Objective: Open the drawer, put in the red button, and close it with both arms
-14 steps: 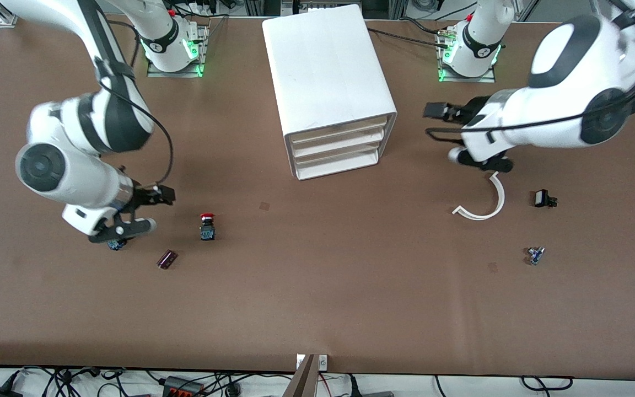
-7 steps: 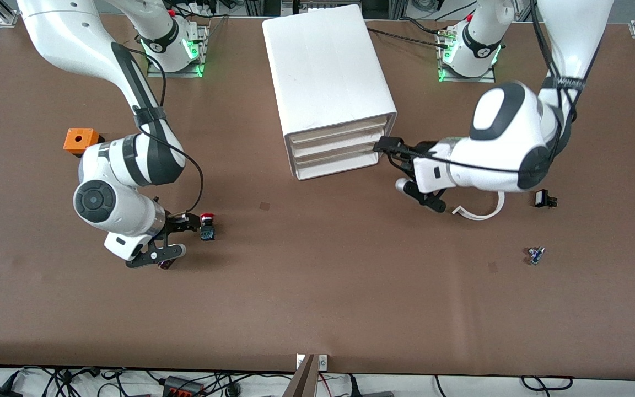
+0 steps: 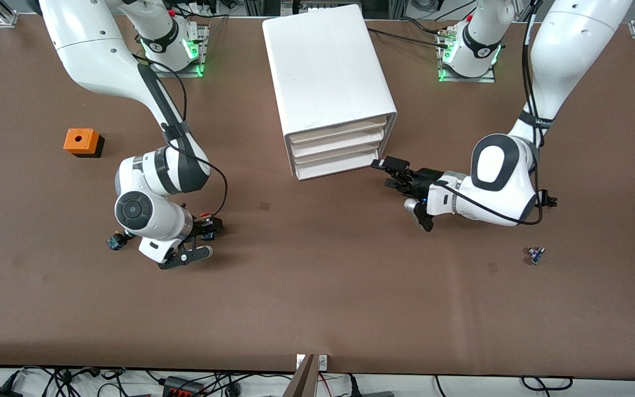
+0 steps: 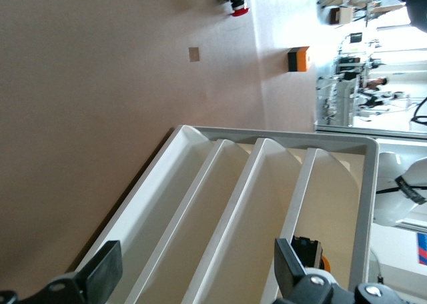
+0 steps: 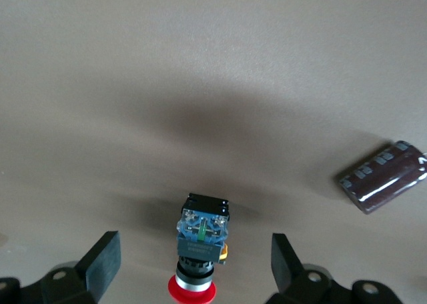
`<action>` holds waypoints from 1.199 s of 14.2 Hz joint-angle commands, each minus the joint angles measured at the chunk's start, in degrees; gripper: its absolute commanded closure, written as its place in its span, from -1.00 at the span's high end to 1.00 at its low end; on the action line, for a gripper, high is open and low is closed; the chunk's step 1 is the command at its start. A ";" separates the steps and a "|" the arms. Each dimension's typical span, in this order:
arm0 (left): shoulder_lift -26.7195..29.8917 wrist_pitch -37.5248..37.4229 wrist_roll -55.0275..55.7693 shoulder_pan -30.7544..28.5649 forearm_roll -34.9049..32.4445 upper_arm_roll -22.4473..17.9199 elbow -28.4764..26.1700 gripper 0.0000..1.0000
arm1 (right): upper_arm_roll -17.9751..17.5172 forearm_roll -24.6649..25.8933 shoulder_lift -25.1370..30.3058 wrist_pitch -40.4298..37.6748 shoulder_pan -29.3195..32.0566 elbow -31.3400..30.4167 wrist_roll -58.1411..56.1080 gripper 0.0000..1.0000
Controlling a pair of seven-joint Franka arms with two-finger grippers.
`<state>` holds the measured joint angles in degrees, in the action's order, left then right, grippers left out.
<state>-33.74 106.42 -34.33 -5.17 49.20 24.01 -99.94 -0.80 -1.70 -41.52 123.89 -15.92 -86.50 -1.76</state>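
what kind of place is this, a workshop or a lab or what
Most likely a robotics lab: two arms bolted to a brown table, a white drawer cabinet between them, small electrical parts like a red button, and cables along the table's edge.

Both arms are glossy white shells with dark grey joint bands and round dark grey end caps. A thin black cable runs along each forearm down to the wrist. The left gripper (image 3: 392, 172) and the right gripper (image 3: 207, 238) are black, with flat, squared fingers (image 5: 101, 261); small screws show just above the fingers. Green lights glow on both bases.
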 commanded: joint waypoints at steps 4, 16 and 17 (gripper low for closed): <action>-0.18 0.81 -8.54 0.34 7.38 0.95 -7.80 0.67 | -0.08 -0.59 -2.42 -0.06 -0.95 1.16 0.18 1.00; -0.01 0.81 -16.47 0.25 15.13 3.41 -17.22 -0.92 | 0.01 2.58 -3.56 -1.20 -0.78 0.02 -0.61 1.00; -0.09 0.99 -16.39 0.43 15.13 3.33 -16.78 -0.99 | 0.01 2.58 -3.74 -1.20 -0.78 0.02 -0.44 1.00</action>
<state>-34.91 106.98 -49.11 -4.51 62.88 26.87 -115.80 -0.75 0.12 -44.95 123.13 -16.76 -86.62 -2.01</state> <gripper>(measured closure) 0.762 0.000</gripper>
